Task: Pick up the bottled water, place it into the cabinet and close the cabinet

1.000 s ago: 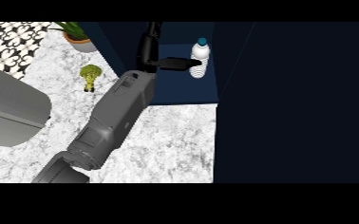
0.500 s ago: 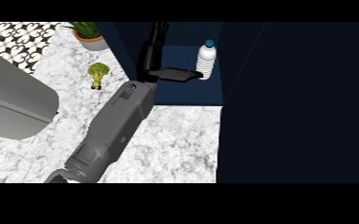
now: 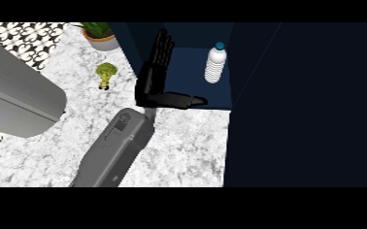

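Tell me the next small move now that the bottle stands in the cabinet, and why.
Probably draw the hand back out of the cabinet toward the counter. The bottle stands upright inside, apart from the open fingers, so it looks placed. The hand lies in the opening and would block closing. Which hand it is I cannot tell.

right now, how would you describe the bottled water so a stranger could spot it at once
Find the dark blue cabinet at the back of the marble counter. Inside its open compartment, toward the right wall, stands the bottled water, apart from the black robot hand at the compartment's left. It is the only pale, ribbed thing there, with a teal cap.
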Robot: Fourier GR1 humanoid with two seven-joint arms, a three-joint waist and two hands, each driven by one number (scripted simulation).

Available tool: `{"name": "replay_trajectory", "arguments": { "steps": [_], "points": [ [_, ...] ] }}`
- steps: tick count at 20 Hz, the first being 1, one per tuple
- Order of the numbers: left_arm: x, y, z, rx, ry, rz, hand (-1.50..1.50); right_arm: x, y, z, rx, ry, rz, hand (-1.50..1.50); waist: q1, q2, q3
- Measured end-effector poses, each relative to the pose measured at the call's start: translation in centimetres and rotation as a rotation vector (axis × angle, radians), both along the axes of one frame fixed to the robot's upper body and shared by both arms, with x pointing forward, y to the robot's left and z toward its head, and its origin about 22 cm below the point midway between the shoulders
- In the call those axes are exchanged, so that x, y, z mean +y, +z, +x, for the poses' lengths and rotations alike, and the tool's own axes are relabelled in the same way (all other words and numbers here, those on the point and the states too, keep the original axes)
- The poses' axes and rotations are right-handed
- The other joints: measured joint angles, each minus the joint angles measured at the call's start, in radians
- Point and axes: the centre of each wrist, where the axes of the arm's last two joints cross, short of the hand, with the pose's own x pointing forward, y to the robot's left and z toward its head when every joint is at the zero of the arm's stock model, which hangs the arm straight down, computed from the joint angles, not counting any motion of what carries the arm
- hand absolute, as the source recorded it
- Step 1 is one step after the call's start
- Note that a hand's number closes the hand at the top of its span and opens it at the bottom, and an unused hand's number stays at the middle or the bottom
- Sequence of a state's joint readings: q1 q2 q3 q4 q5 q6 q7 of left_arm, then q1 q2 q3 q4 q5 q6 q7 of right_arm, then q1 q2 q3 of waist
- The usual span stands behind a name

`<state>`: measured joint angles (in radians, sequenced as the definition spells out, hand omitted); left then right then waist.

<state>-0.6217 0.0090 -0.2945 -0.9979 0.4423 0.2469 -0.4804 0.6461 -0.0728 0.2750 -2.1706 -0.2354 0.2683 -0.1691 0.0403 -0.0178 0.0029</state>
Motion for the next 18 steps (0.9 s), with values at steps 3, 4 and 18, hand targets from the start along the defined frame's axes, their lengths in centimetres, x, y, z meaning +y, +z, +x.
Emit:
{"name": "replay_trajectory", "arguments": {
  "steps": [3, 4, 18],
  "points": [
    [1.0, 0.1, -2.9, -0.001, 0.006, -0.027, -1.5, 0.2, -0.1, -0.1, 0.0, -0.005, 0.008, -1.5, 0.009, -0.003, -0.001],
    [1.8, 0.4, -3.8, -0.005, 0.013, -0.031, -1.5, 0.3, -0.3, -0.1, -0.002, -0.004, 0.006, -1.5, 0.007, -0.002, -0.001],
    [7.3, 4.0, -17.9, -0.022, 0.033, -0.105, -1.5, -0.4, 1.4, -0.5, -0.015, 0.259, -0.209, 1.5, -0.018, 0.011, -0.003]
  ]
}}
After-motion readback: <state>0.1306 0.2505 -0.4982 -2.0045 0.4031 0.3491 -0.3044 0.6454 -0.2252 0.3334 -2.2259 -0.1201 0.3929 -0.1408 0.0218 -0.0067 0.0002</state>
